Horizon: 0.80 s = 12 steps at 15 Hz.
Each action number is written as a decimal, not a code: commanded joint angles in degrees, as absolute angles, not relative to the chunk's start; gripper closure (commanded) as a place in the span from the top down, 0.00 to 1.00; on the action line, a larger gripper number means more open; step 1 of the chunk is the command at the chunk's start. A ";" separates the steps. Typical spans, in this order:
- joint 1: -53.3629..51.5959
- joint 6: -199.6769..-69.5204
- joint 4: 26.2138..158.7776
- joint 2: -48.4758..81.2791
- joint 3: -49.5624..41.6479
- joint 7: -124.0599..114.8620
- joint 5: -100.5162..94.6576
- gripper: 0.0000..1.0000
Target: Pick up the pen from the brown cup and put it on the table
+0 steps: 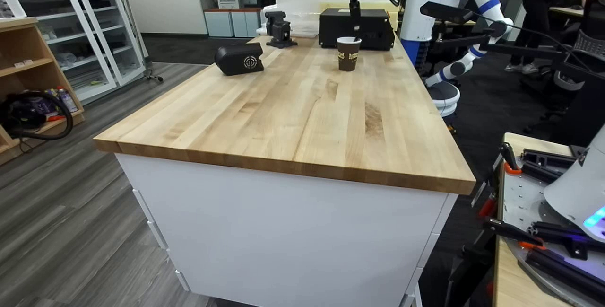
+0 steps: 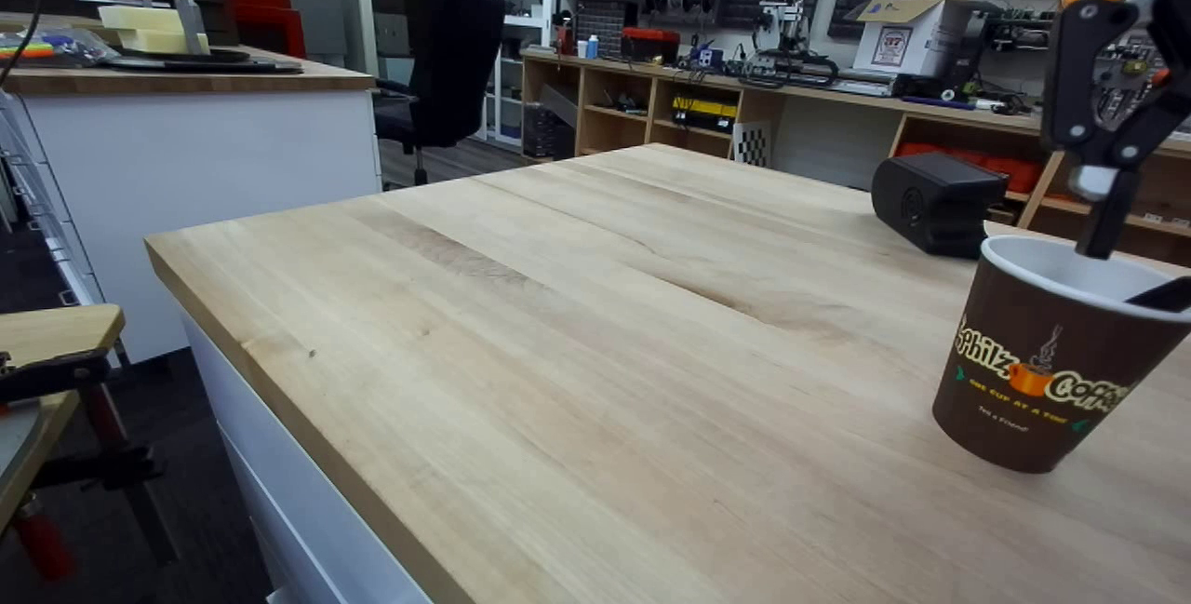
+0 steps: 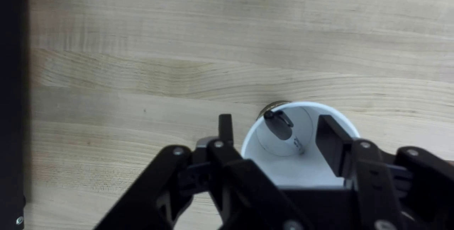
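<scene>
The brown cup (image 1: 348, 57) stands upright on the wooden table (image 1: 283, 108). It is large at the right of an exterior view (image 2: 1033, 390), and its white inside shows in the wrist view (image 3: 294, 173). The pen (image 3: 278, 127) leans in the cup, its black capped end at the rim and its white body inside; its dark end also shows in an exterior view (image 2: 1161, 295). My gripper (image 3: 276, 132) is open and empty above the cup. In the wrist view one finger appears left of the rim, the other over the cup's opening, with the pen between, untouched.
A black boxy device (image 1: 238, 59) lies on the table near the cup, also seen in an exterior view (image 2: 935, 204). A black vise-like object (image 1: 280, 30) and a large black box (image 1: 331, 28) stand at the table's far end.
</scene>
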<state>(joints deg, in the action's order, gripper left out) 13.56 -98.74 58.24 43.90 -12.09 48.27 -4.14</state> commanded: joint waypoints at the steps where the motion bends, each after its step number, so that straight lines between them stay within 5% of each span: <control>1: 14.04 -100.26 60.61 42.19 -11.54 49.15 -2.99 0.34; 7: 13.93 -99.72 60.57 42.21 -11.68 49.39 -2.73 0.00; 12: 13.90 -99.17 60.55 42.24 -11.74 49.40 -2.77 0.38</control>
